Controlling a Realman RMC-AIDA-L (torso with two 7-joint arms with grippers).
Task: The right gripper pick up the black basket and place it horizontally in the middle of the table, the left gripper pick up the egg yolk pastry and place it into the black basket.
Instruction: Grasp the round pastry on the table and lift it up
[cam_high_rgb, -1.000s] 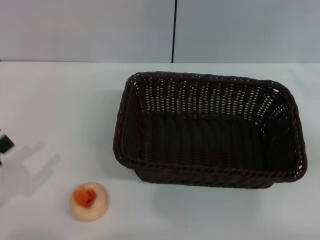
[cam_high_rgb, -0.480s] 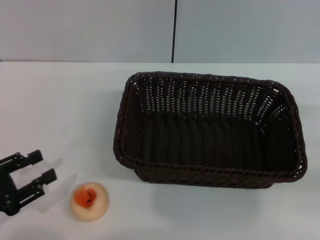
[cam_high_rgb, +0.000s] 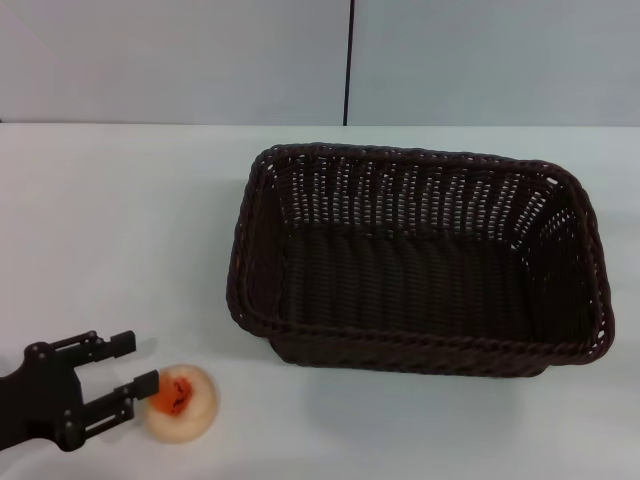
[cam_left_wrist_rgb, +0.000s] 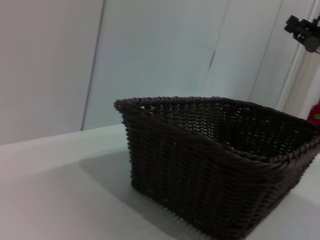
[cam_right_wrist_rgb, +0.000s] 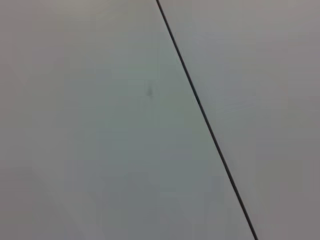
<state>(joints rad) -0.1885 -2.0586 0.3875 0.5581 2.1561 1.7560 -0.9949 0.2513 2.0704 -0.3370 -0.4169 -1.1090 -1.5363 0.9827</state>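
The black basket (cam_high_rgb: 420, 260) lies flat and lengthwise on the white table (cam_high_rgb: 120, 220), right of the middle; it is empty. It also shows in the left wrist view (cam_left_wrist_rgb: 215, 160). The egg yolk pastry (cam_high_rgb: 180, 402) sits on the table at the front left, pale with an orange patch on top. My left gripper (cam_high_rgb: 128, 364) is open, low at the front left; its near fingertip overlaps the pastry's left edge and its far finger ends short of the pastry. The right gripper shows at the top right of the left wrist view.
A grey wall with a dark vertical seam (cam_high_rgb: 349, 60) stands behind the table. The right wrist view shows only that wall and seam (cam_right_wrist_rgb: 200, 110). Bare tabletop lies between the pastry and the basket.
My left gripper has come in from the left edge and moved right and nearer, up to the pastry. The basket and pastry have not moved.
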